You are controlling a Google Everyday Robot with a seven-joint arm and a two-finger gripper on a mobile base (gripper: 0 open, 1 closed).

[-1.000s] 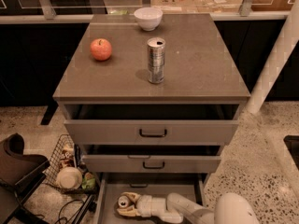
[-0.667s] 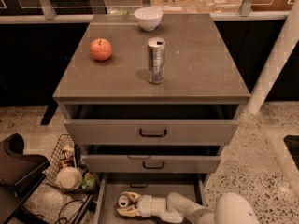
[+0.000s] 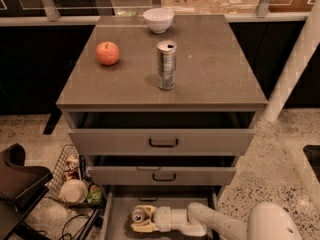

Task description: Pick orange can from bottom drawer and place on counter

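The bottom drawer [image 3: 116, 219] is pulled open at the bottom of the view. The orange can [image 3: 139, 215] is held on its side above the drawer floor, its silver top facing the camera. My gripper [image 3: 141, 221] reaches in from the right and its cream fingers sit around the can, one above and one below. The arm [image 3: 220, 225] comes in from the lower right. The counter [image 3: 210, 74] is the grey-brown top of the cabinet above.
On the counter stand a tall silver can [image 3: 166, 64], a red apple [image 3: 108, 53] and a white bowl [image 3: 158, 19]. The two upper drawers [image 3: 162, 142] are partly open. A wire basket [image 3: 75, 179] with items sits left of the cabinet, next to a dark chair [image 3: 20, 184].
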